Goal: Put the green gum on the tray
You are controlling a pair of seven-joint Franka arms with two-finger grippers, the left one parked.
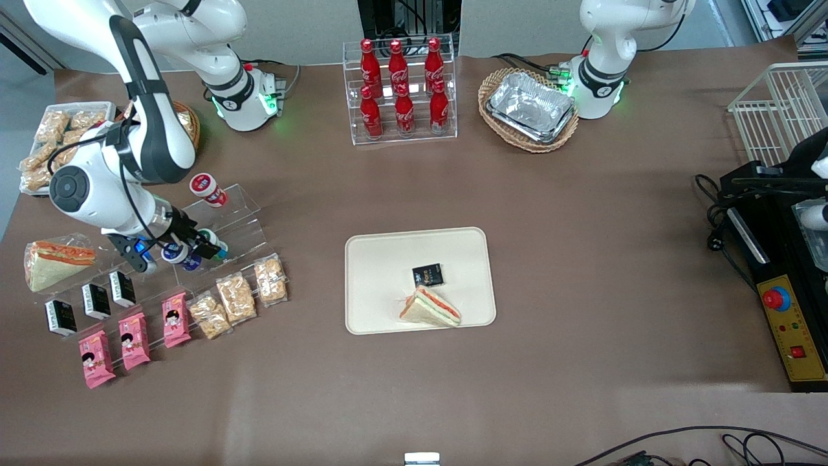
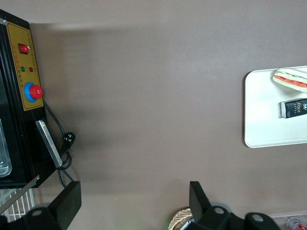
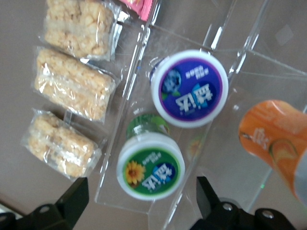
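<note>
The green gum (image 3: 150, 165), a small green bottle with a white lid and a green flower label, lies in a clear acrylic stand (image 3: 225, 158). In the front view the green gum (image 1: 218, 246) shows just beside the arm's black fingers. My right gripper (image 3: 140, 194) hovers above it, open, one finger on each side and nothing held. In the front view the gripper (image 1: 171, 252) hangs over the stand at the working arm's end of the table. The cream tray (image 1: 381, 259) lies mid-table, and the tray (image 2: 264, 105) also appears in the left wrist view.
A blue-lidded gum (image 3: 189, 88) and an orange gum (image 3: 273, 143) share the stand. Rice cracker packets (image 3: 72, 88) lie beside it. On the tray are a sandwich (image 1: 430, 307) and a black packet (image 1: 428, 276). Cola bottles (image 1: 401, 87) and a basket of foil trays (image 1: 530, 107) stand farther back.
</note>
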